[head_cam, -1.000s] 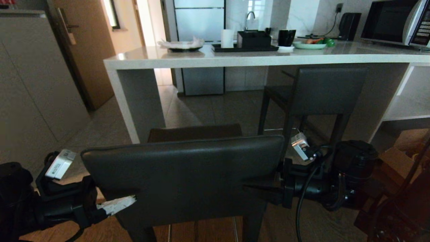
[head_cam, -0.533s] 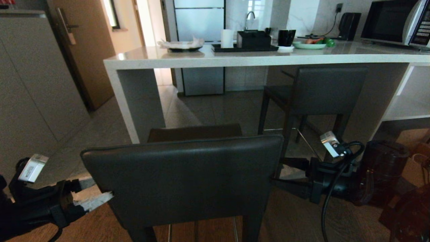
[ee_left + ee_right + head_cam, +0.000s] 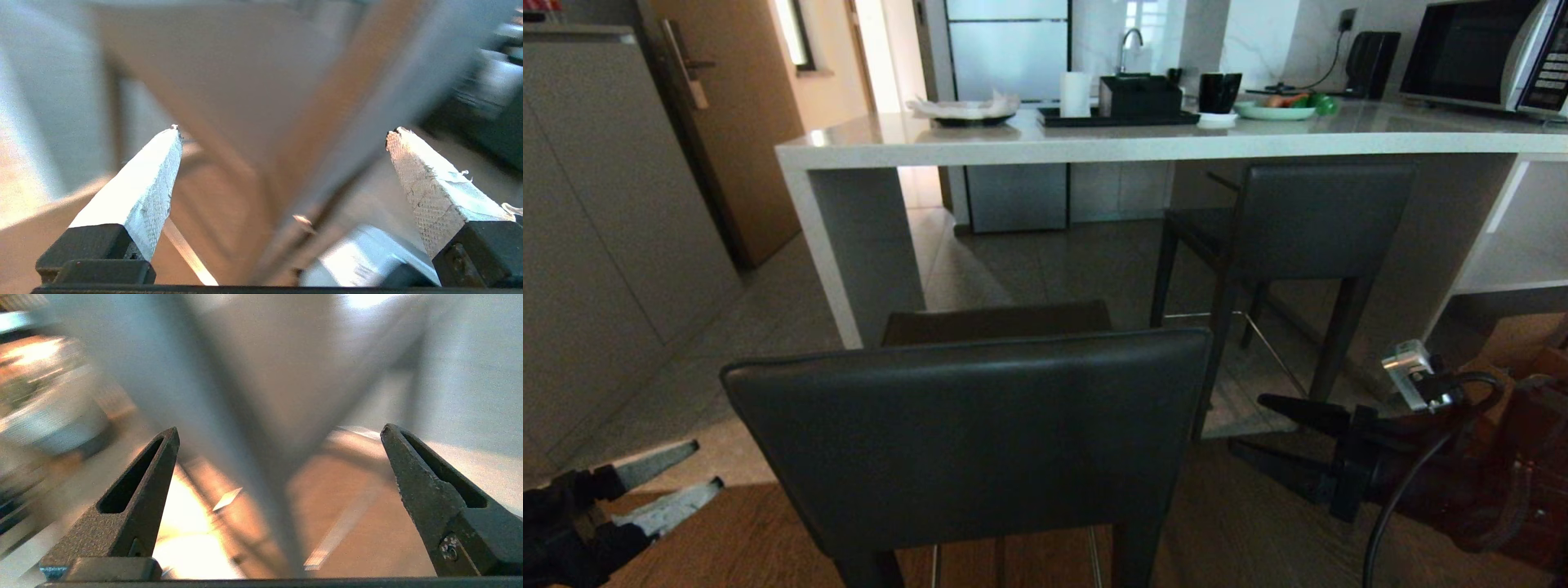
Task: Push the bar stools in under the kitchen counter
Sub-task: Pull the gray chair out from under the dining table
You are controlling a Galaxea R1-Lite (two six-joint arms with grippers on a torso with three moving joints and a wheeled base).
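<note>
head: high behind near stool, facing forward and down toward counter | left wrist: low, behind spread fingers, close, blurred floor and legs ahead | right wrist: low, behind spread fingers, same kind of blur | shared: floor around near stool

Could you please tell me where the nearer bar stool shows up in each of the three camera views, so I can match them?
Head view: the nearer bar stool fills the lower centre, backrest facing the camera, between both grippers.
Left wrist view: too blurred to tell; a dark shape at the edge may be it.
Right wrist view: too blurred to tell.
Shared landmark: the warm brown wooden floor, also seen as brown blur.
</note>
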